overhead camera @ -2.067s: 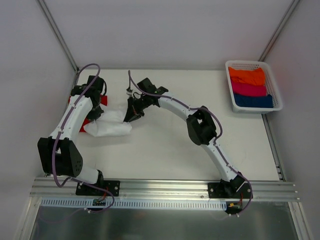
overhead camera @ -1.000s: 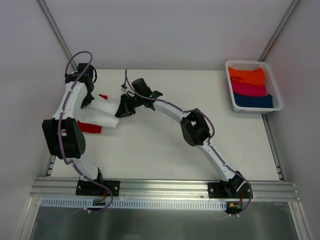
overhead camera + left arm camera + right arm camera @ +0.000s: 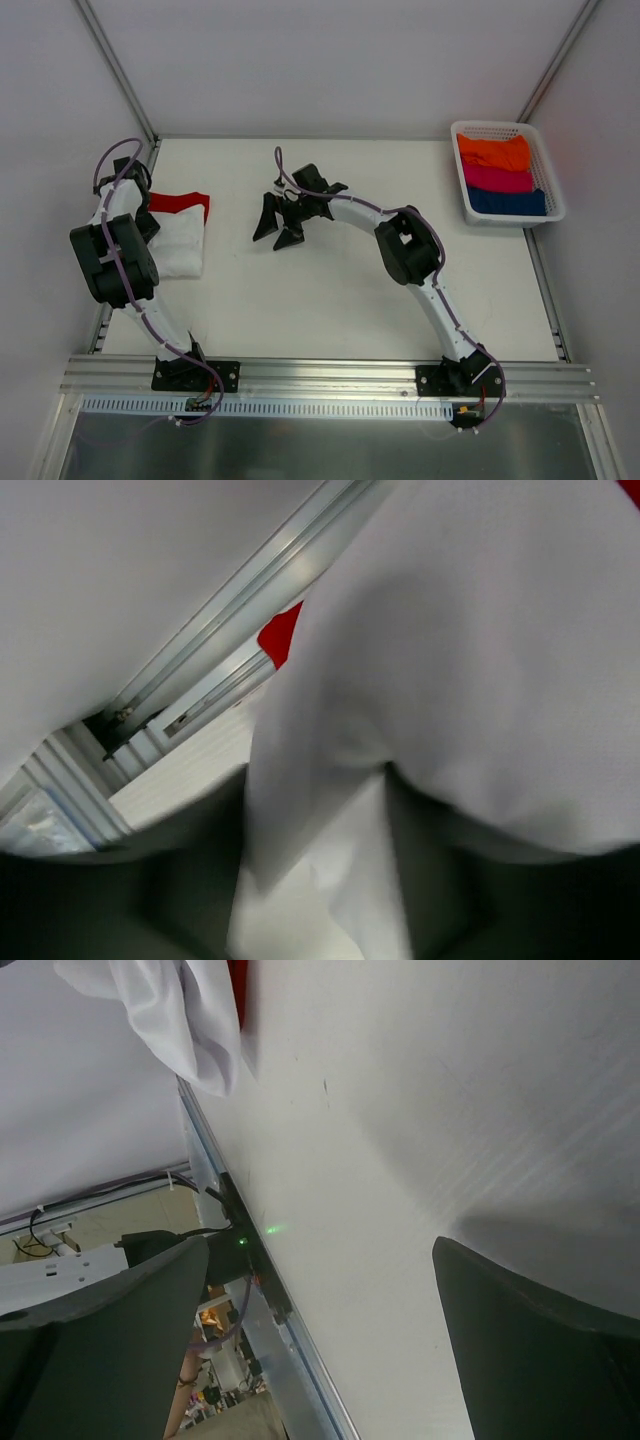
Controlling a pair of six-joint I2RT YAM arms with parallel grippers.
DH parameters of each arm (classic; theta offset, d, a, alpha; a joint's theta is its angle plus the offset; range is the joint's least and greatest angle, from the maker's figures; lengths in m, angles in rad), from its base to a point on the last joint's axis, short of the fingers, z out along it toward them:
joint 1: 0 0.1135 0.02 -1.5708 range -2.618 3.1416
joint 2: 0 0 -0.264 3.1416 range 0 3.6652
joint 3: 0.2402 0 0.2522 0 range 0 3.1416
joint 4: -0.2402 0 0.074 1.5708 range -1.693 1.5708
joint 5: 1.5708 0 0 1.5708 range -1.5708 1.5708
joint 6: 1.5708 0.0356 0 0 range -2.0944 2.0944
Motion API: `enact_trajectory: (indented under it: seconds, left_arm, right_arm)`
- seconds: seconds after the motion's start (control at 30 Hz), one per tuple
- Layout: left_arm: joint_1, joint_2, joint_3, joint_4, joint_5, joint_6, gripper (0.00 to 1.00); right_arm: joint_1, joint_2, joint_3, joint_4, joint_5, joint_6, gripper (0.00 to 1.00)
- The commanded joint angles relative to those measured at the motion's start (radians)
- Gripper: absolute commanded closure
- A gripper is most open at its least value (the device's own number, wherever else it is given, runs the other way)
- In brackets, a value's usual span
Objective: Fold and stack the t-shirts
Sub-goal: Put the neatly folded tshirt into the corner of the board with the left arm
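Beside the left fingers, top view: the white t-shirt [image 3: 182, 245] lies as a folded bundle on the red t-shirt [image 3: 180, 201], with a red strip showing along the far edge. The left gripper [image 3: 146, 222] sits at the bundle's outer edge, mostly hidden under its own arm
Right gripper, top view: the right gripper [image 3: 278, 228] hangs over bare table [image 3: 330, 300] with its jaws spread and nothing in them, and both shirts are well apart from its fingertips, over on the left arm's side
Basket, top view: the basket [image 3: 552, 195] holds folded orange, pink and blue cloth and is far from both pairs of fingers
Left wrist view: white cloth fills the right half of the frame and sags into the gap between the two dark, blurred fingers [image 3: 170, 900]. A sliver of red shows past the fingertips, near the metal rail [image 3: 230, 610]. The cloth is not pinched, only draped there
Right wrist view: the fingers [image 3: 100, 1330] are wide apart around bare table, and the white hem and red edge lie far ahead of the tips
Risk, drag: if the left fingers catch on the cloth, pulling away would likely peel the fold open
Risk, edge: the stack sits close to the rail, so a sideways tug could slide it off the table
Risk, misalignment: the red strip suggests the white fold is offset, so any nudge may skew the stack further
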State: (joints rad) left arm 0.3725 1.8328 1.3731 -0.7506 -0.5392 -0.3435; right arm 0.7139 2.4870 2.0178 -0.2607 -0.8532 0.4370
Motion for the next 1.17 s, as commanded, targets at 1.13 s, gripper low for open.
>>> enact_trajectory:
  seconds: [1.13]
  left_arm:
    - [-0.639,-0.322,0.29,0.122,0.67,-0.028,0.01]
  right_arm:
    - [-0.232,-0.74,0.348,-0.866,0.927,-0.434,0.01]
